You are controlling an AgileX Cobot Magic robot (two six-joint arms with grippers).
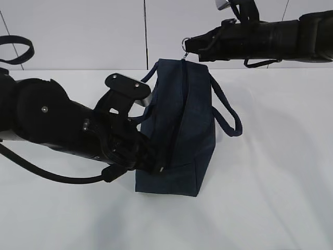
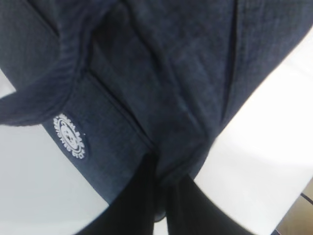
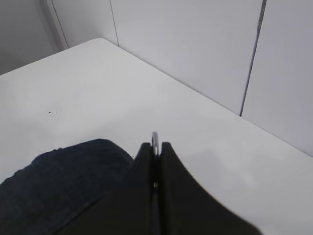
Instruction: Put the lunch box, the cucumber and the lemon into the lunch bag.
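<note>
Standing at frame centre: the lunch bag (image 1: 179, 130) rests on the white table (image 1: 270, 208), zipper line running up its top.
Left gripper (image 1: 153, 161): closed tight on a pinch of the bag's fabric at the lower left end, anchoring it.
Right gripper (image 1: 188, 44): jaws together on the silver ring pull (image 3: 155, 142) at the upper end.
Feel: soft cloth, light, likely to sag and slide.
Best hold: ring pull for the zipper; loop handle (image 1: 229, 117) for lifting.
Lunch box, cucumber, lemon: not in view.

Both arms (image 1: 52, 125) matte black, bulky rounded housings; silver screws, looping black cable (image 1: 47, 174); markings apparently none.
</note>
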